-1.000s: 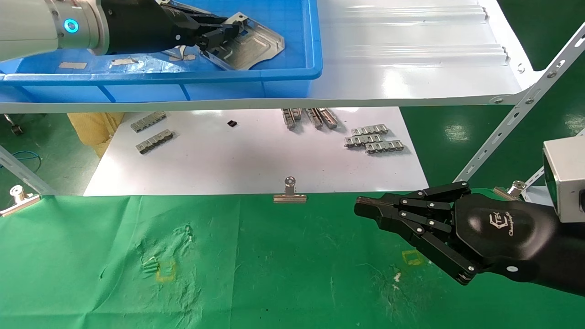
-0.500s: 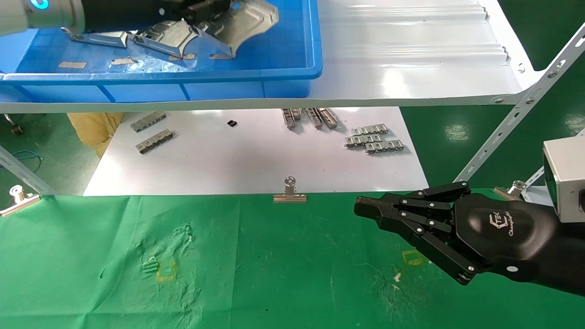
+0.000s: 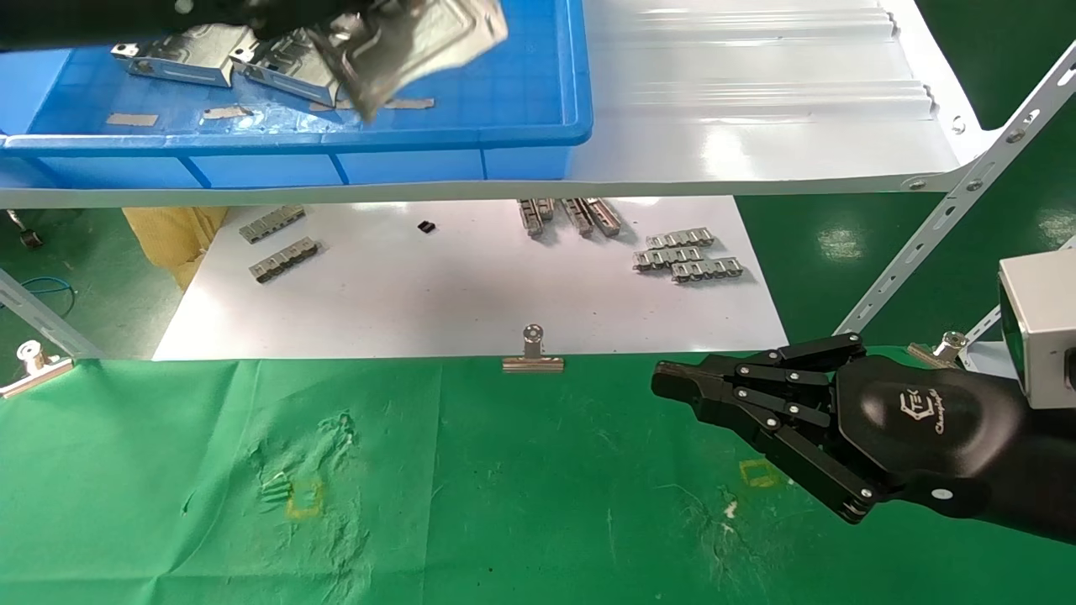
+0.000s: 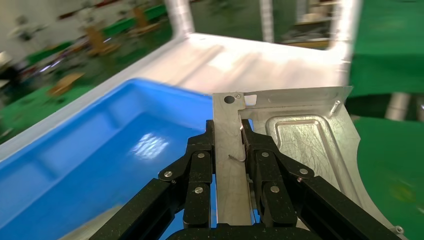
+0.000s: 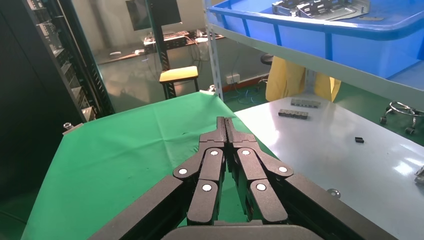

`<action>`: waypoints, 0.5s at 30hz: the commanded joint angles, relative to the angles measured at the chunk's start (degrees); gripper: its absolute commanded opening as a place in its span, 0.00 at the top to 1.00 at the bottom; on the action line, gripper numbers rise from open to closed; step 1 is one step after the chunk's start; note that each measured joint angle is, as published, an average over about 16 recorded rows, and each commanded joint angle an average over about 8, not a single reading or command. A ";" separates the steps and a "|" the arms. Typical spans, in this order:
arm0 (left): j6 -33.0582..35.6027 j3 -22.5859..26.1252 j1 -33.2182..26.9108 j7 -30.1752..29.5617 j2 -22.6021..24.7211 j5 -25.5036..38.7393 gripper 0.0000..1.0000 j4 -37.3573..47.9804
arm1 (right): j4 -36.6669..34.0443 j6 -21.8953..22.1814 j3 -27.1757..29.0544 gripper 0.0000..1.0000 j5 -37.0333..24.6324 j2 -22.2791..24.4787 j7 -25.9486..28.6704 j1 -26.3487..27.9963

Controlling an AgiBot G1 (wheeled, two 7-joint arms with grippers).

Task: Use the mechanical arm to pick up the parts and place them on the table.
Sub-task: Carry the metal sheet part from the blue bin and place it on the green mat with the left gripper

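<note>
My left gripper is shut on the folded rim of a silver stamped part and holds it in the air above the blue bin. In the head view the held part hangs at the top, tilted, and the gripper itself is mostly cut off by the upper edge. Two more silver parts lie in the blue bin. The green table fills the front. My right gripper is shut and empty, parked above the table's right side; it also shows in the right wrist view.
The bin stands on a glossy white shelf. Below it a white board carries several small grey ridged strips. A silver binder clip pins the cloth's far edge, another clip sits far left. Yellow square marks are on the cloth.
My left gripper has lifted the held part up out of the bin, and the arm has risen almost out of the head view. The right arm has not moved.
</note>
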 commanded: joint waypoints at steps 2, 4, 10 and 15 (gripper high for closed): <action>5.71 -0.23 0.73 2.96 -2.09 -0.58 1.00 -1.09 | 0.00 0.00 0.00 1.00 0.00 0.00 0.00 0.00; 7.09 -0.02 1.95 5.04 -3.40 -1.20 1.00 -3.05 | 0.00 0.00 0.00 1.00 0.00 0.00 0.00 0.00; 8.05 2.03 8.52 9.50 -8.89 -7.08 1.00 -14.79 | 0.00 0.00 0.00 1.00 0.00 0.00 0.00 0.00; 8.02 6.15 16.32 10.47 -15.92 -16.31 1.00 -28.38 | 0.00 0.00 0.00 1.00 0.00 0.00 0.00 0.00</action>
